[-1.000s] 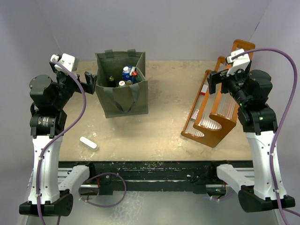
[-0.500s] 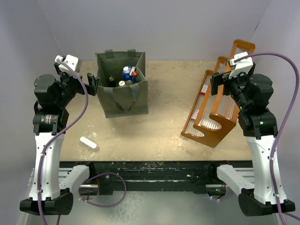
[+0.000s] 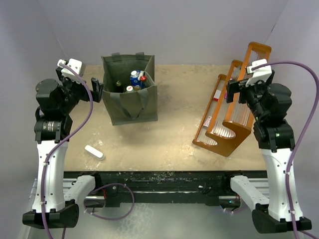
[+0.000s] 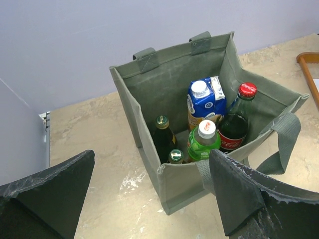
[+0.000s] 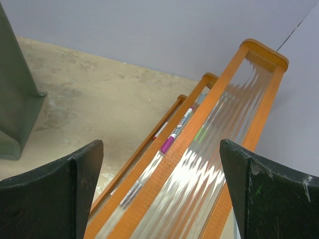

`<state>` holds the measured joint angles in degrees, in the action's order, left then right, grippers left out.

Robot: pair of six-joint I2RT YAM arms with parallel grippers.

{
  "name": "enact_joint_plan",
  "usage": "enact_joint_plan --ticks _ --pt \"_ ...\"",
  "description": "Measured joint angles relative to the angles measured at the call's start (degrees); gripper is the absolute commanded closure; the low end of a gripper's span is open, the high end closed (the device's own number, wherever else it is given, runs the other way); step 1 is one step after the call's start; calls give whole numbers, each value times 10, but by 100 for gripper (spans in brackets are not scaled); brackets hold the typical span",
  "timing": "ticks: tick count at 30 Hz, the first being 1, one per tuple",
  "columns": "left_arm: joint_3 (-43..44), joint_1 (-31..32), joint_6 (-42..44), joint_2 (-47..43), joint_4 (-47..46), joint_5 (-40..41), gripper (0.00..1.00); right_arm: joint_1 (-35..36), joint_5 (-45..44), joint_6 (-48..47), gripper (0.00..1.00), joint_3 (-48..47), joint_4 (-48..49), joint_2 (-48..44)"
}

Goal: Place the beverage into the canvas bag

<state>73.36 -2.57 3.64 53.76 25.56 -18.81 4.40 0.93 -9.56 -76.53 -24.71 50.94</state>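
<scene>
Desk [image 3: 174,134] bearing canvas bag [image 4: 164,84], beverages [image 4: 205,102] held inside.
Left fingers [image 4: 55,189] and right fingers [image 5: 50,184] are spread apart, empty.

1. We see the olive canvas bag [image 3: 130,107] standing upright and open, upper left of the overhead view.
2. Inside stand a blue carton [image 4: 205,99], cola bottle [image 4: 234,128], green bottle [image 4: 203,144] and two dark bottles [image 4: 162,135].
</scene>
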Motion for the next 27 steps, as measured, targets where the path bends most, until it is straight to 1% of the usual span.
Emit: enact_joint_plan --ticks 15,27 --pt "-17 0 5 -34 0 27 1 -51 15 2 0 12 7 -33" --pt "-30 0 7 -64 1 55 1 -77 33 3 0 43 6 -71"
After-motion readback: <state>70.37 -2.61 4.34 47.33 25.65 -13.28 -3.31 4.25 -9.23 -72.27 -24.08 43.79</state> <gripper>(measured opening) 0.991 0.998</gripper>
